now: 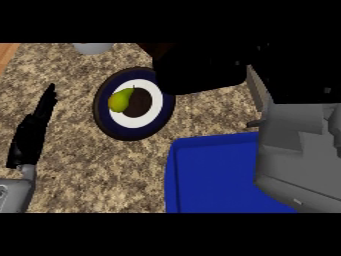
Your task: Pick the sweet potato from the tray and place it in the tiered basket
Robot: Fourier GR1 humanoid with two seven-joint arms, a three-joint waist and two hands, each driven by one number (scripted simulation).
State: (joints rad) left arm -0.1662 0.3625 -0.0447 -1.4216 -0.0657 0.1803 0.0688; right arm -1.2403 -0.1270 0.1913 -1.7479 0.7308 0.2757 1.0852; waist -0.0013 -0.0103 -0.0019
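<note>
Nearest me, the flat blue plastic tray (202, 180) shows only bare floor; my right grey forearm (306, 150) covers its right side, and I cannot tell that hand's state. My left black hand (33, 132) lies open, fingers straight, on open speckled granite counter (77, 170). I cannot see the sweet potato. Beyond, a dark-rimmed white plate (134, 103) carries a yellow-green pear (121, 100), stem pointing away.

No readable text, labels, brands, numbers or signs on anything visible.

Speckled granite-like counter (77, 170), glossy tray (210, 180)
</note>
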